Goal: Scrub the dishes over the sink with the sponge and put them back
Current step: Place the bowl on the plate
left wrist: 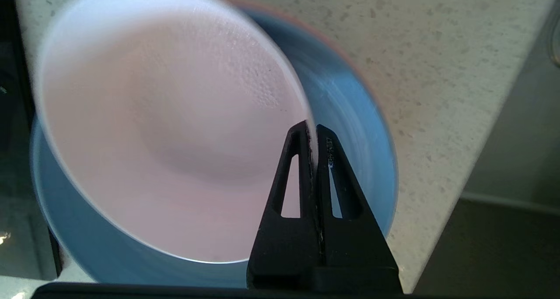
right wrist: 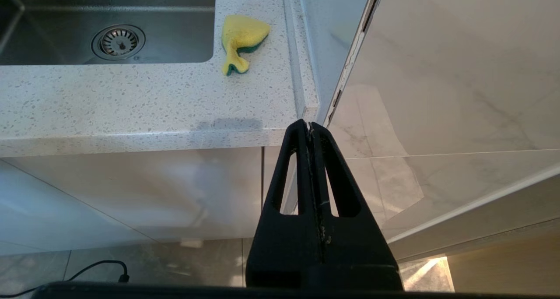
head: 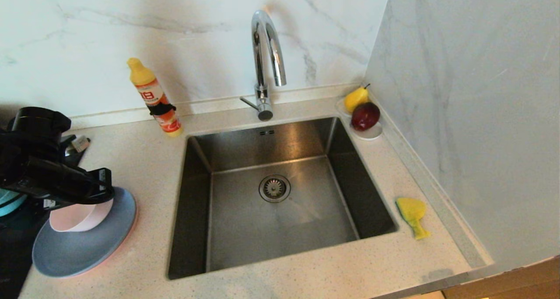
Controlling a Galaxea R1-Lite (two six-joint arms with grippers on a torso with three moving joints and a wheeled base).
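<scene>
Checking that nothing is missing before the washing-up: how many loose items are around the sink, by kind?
Plates: 2 (grey-blue plate, salmon-pink plate beneath it)
Bowls: 2 (pale pink bowl, teal bowl)
Saucer: 1
Fruit: 2 (pear, red fruit)
Sponge: 1
Detergent bottle: 1
Total: 9

soap bottle (head: pixel 155 98) upright | pear (head: pixel 355 98), red apple (head: pixel 365 115) on saucer (head: pixel 372 134)

Brushed stainless-steel sink (head: pixel 280 229) with dull sheen under a mirror-bright chrome tap (head: pixel 267 58); speckled, stone-like matt counter (head: pixel 144 159); glossy veined marble-look wall (head: pixel 87 40). Matt pale pink bowl (left wrist: pixel 166 128), possibly plastic, sits on a smooth grey-blue plate (head: pixel 83 251). Porous yellow foam sponge (head: pixel 412 213) with rough green edge. Matt black plastic gripper (left wrist: pixel 313 130).
</scene>
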